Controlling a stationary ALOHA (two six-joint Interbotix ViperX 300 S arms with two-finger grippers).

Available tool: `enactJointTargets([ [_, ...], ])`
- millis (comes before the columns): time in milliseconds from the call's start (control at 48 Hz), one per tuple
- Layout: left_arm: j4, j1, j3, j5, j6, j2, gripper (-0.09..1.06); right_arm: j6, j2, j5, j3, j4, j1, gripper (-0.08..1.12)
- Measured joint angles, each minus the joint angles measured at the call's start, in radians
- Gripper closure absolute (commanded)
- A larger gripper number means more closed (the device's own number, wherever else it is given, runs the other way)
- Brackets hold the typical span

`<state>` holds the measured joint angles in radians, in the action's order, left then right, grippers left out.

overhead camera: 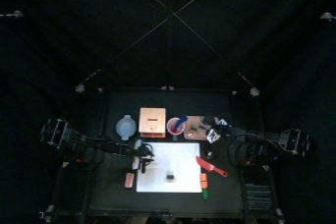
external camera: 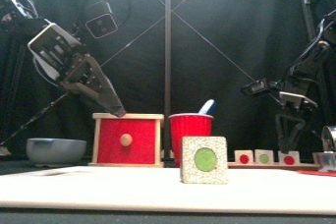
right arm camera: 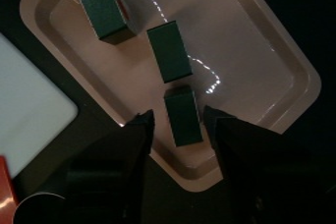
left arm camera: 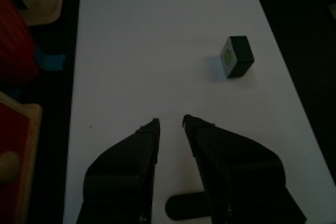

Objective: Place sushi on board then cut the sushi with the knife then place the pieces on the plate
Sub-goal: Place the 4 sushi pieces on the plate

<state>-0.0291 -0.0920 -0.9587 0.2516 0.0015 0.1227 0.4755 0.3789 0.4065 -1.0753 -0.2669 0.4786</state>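
Note:
One dark green sushi piece [external camera: 203, 160] stands on the white board [overhead camera: 168, 159]; the left wrist view shows the sushi piece [left arm camera: 238, 56] ahead of my left gripper [left arm camera: 171, 123]. That left gripper [external camera: 116, 110] hovers over the board's left part, jaws a narrow gap apart and empty. Three more sushi pieces lie in a row on the pink plate [right arm camera: 262, 46]. My right gripper [right arm camera: 182, 120] is low over the plate, open, its jaws on either side of the nearest piece [right arm camera: 182, 115] without touching it. A red knife [overhead camera: 210, 166] lies at the board's right edge.
Behind the board stand the wooden box with its red drawer front [external camera: 129, 140], the red cup [external camera: 192, 130] holding a blue knife [external camera: 206, 107], and the blue-grey bowl [external camera: 55, 149] at the left. A small red thing [overhead camera: 130, 180] lies left of the board.

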Motion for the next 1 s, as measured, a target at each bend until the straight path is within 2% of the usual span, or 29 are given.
enactJointTargets([
  [188, 0.000, 0.000, 0.000, 0.000, 0.000, 0.000, 0.28, 0.002, 0.044, 0.008, 0.040, 0.020, -0.058, 0.22],
  [375, -0.002, 0.000, 0.000, 0.000, 0.000, 0.000, 0.28, 0.002, 0.031, -0.029, 0.137, 0.032, -0.278, 0.22],
  [521, -0.002, 0.000, -0.002, 0.000, 0.000, 0.000, 0.28, -0.003, -0.054, -0.092, 0.227, 0.028, -0.460, 0.22],
  [708, -0.002, 0.000, -0.002, 0.000, 0.000, 0.000, 0.28, 0.003, -0.201, -0.123, 0.347, 0.038, -0.609, 0.22],
  [1000, -0.003, 0.000, 0.000, 0.000, 0.000, 0.000, 0.28, 0.002, -0.423, -0.080, 0.538, 0.051, -0.729, 0.22],
])
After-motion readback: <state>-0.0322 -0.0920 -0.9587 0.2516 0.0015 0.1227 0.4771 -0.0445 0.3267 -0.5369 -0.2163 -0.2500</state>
